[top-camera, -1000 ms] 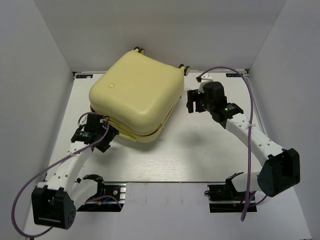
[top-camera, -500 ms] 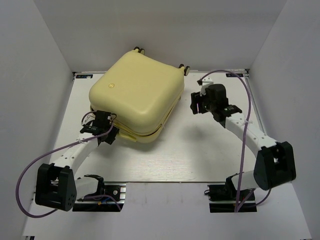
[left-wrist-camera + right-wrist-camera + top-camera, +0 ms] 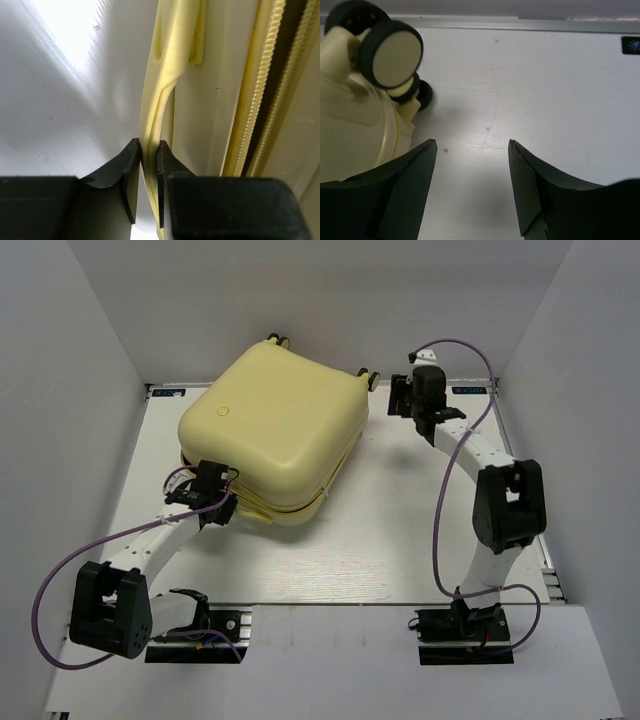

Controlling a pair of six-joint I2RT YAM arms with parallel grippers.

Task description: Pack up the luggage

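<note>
The pale yellow luggage (image 3: 270,430) lies closed at the back left of the table, its wheels toward the far wall. My left gripper (image 3: 222,502) is at its near-left side. In the left wrist view that gripper (image 3: 149,150) is shut on the luggage's thin yellow side handle (image 3: 152,115), one pad on each face, with the zipper rim (image 3: 260,100) just to the right. My right gripper (image 3: 396,398) stands open near the luggage's far right corner. In the right wrist view it (image 3: 472,145) holds nothing, and a black-rimmed wheel (image 3: 395,47) sits to the upper left.
White walls enclose the table (image 3: 400,540) on the left, back and right. A metal strip (image 3: 520,24) runs along the table's far edge just beyond the right gripper. Purple cables loop from both arms.
The left gripper moved in against the luggage and closed on its side handle. The right arm swung from beside the luggage toward the back, ending by the wheels, jaws still apart.
</note>
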